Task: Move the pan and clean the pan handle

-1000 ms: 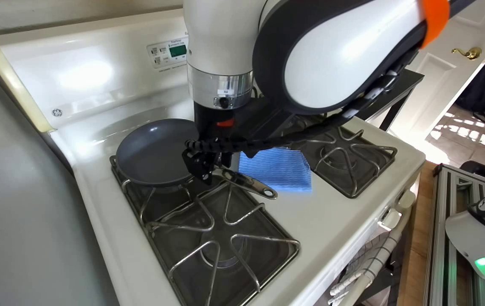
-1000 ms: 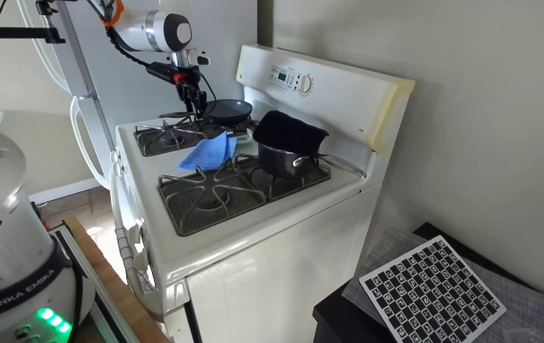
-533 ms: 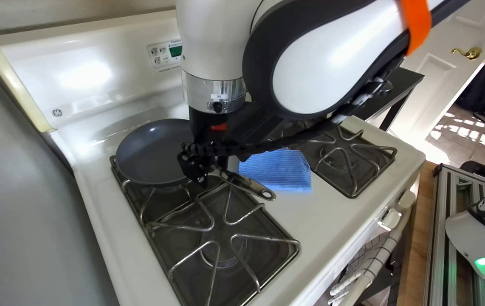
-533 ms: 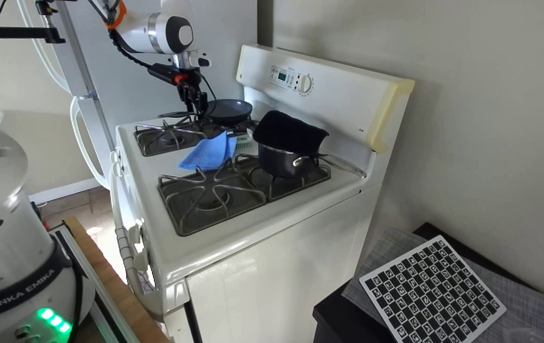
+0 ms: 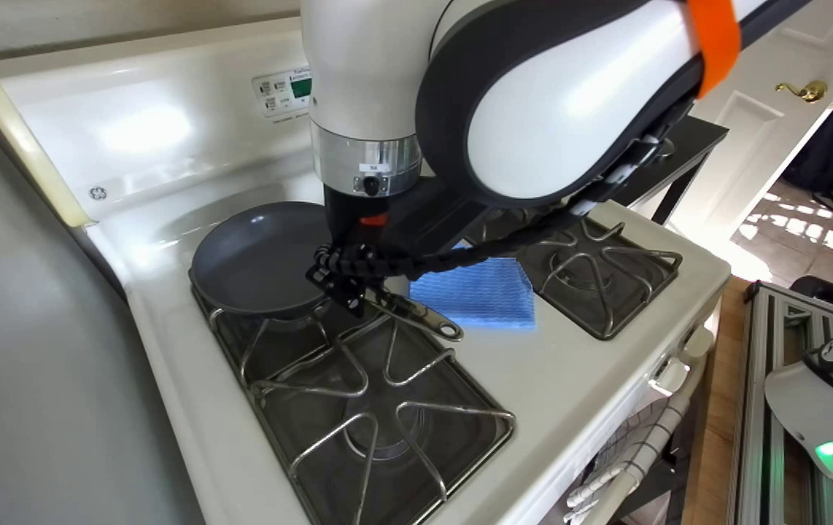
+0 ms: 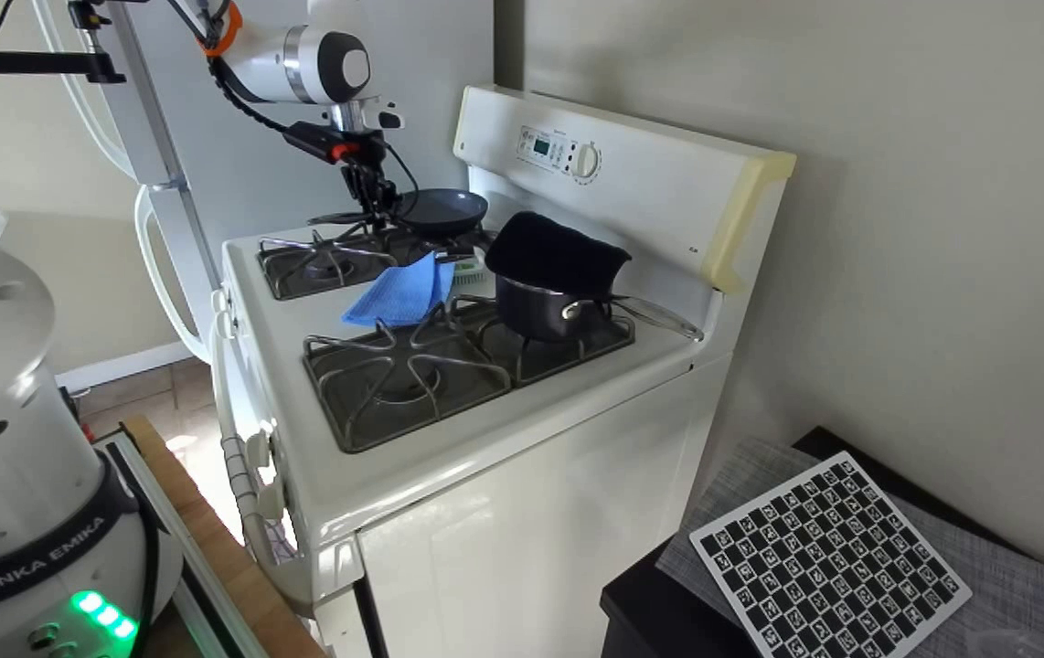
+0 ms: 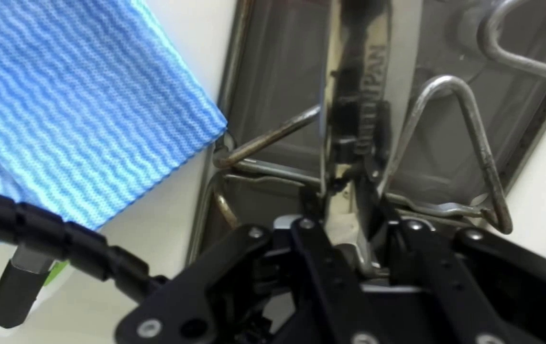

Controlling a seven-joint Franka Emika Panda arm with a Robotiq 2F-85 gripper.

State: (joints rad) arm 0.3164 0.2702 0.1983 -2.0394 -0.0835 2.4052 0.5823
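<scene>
Where hand grips pan handle, jaws snug

The round grey frying pan is over a dark rear burner (touching or not, I can't tell), its long silver-grey metal handle running forward within my black gripper. Left of it in my wrist view lies the blue ribbed cloth; the deep black pot sits on the other rear burner.
</scene>
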